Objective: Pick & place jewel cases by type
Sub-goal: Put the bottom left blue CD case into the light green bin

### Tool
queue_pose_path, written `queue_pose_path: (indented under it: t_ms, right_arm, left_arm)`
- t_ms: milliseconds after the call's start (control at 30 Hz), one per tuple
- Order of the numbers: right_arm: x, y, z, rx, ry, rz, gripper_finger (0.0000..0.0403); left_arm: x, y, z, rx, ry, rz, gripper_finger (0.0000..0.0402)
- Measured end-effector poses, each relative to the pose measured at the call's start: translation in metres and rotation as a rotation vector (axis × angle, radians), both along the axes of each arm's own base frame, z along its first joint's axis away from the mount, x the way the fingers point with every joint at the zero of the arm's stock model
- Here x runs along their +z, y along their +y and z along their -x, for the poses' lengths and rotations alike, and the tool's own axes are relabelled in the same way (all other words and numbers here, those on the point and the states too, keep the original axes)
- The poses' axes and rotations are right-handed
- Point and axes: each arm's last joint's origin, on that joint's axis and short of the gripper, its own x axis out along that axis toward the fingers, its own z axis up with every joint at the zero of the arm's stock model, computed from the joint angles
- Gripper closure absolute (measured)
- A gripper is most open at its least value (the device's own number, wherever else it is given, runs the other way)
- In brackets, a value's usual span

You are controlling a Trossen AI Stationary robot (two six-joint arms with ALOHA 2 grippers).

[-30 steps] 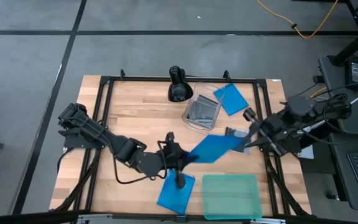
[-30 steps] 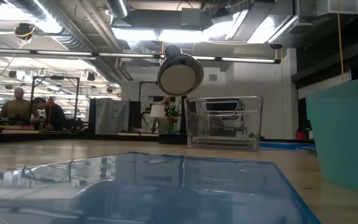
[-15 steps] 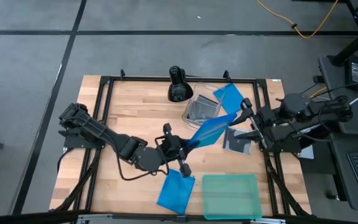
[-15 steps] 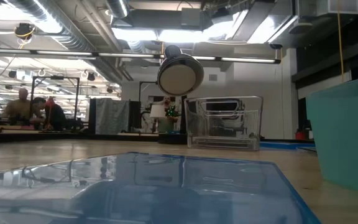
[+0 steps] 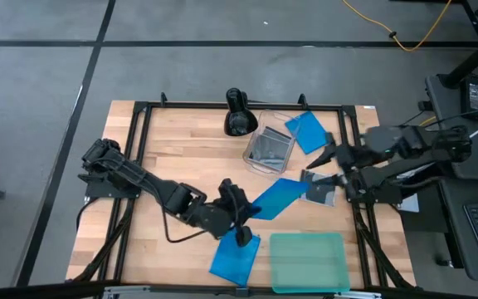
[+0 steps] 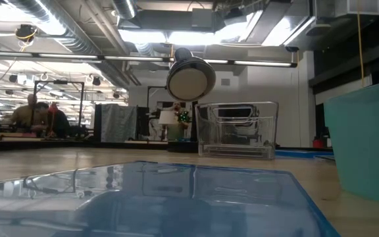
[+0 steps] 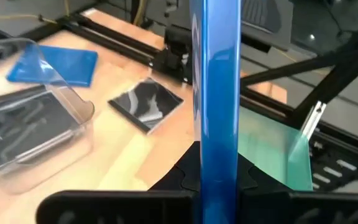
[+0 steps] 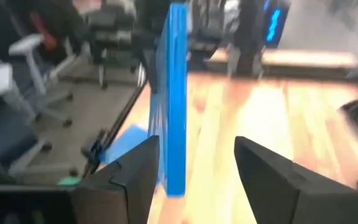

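Observation:
My left gripper [image 5: 244, 208] is shut on a bright blue jewel case [image 5: 277, 198] near the table's middle. In the left wrist view this case [image 7: 215, 87] shows edge-on. My right gripper [image 5: 332, 166] stands open at the table's right side, its fingers apart from the case [image 8: 175, 93]. A black-and-clear disc case [image 5: 319, 191] lies flat under it. A second blue case [image 5: 308, 131] lies flat at the far right. A third [image 5: 235, 256] lies by the near edge. My left gripper pinches the blue case's end nearest the table's left [image 7: 215, 167] between its two fingers [image 7: 185, 180], one on each flat face. The fingers come from the table's left, along the case. The case sticks out toward the right, held above the wood.
A clear plastic tub [image 5: 269, 150] stands far of centre, beside a black round-headed device [image 5: 237, 112]. A translucent teal tray [image 5: 306, 262] fills the near right corner. A black frame rail [image 5: 139, 133] rings the tabletop. Bare wood lies at the far left.
My right gripper has opened, let go of the blue case's right end and shifted a little toward the far edge. The case stays in my left gripper. Its free end swung toward the far edge, then back down as my left gripper sank and turned.

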Motion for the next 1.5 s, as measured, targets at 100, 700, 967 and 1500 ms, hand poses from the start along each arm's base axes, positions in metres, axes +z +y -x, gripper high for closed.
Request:
queue_pose_path:
  t_ms: [100,700,967,1500]
  right_arm:
    - [-0.003,0.003,-0.013,0.018,0.081,0.035,0.0190]
    - [-0.009,0.013,-0.040,0.130,0.143,0.065,0.0321]
    - [-0.007,0.013,-0.040,0.146,0.138,0.043,0.0350]
    - [-0.006,0.008,-0.006,0.034,0.282,-0.179,0.0350]
  left_arm:
    - [-0.004,0.009,-0.008,-0.026,0.014,0.018,0.0393]
    - [-0.006,0.027,-0.023,-0.093,0.009,0.038,0.0386]
    - [-0.001,0.024,-0.018,-0.132,0.016,0.073,0.0378]
    - [0.012,0.015,0.072,-0.068,0.410,0.118,0.0343]
